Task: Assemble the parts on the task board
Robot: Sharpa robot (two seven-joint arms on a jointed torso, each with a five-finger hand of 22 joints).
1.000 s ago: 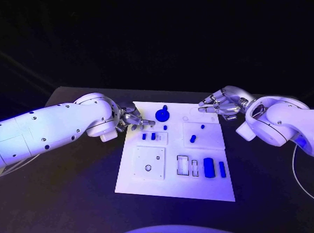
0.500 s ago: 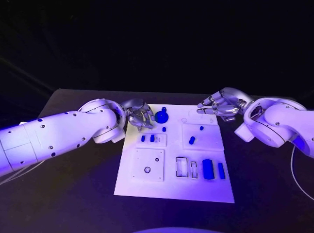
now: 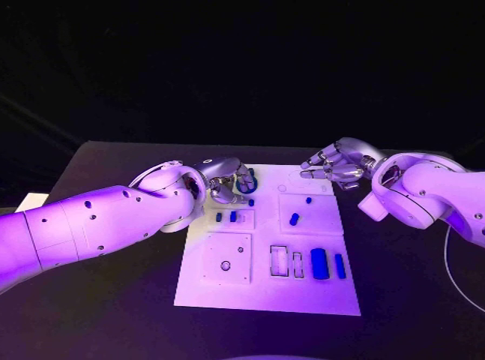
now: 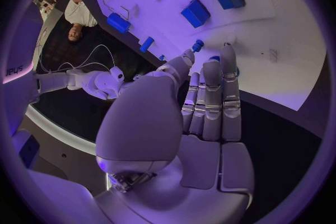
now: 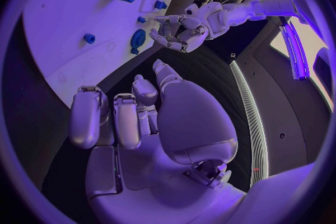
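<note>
Head view: the left robot hand (image 3: 229, 183) has been moved over the round blue part (image 3: 246, 183) on the white plastic task board (image 3: 270, 289), fingers spread, nothing gripped yet; the right robot hand (image 3: 335, 165) hovers empty, fingers apart.

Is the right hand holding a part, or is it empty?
Empty. The right hand hovers at the task board's far right corner, fingers loosely curled around nothing in the wrist view.
</note>
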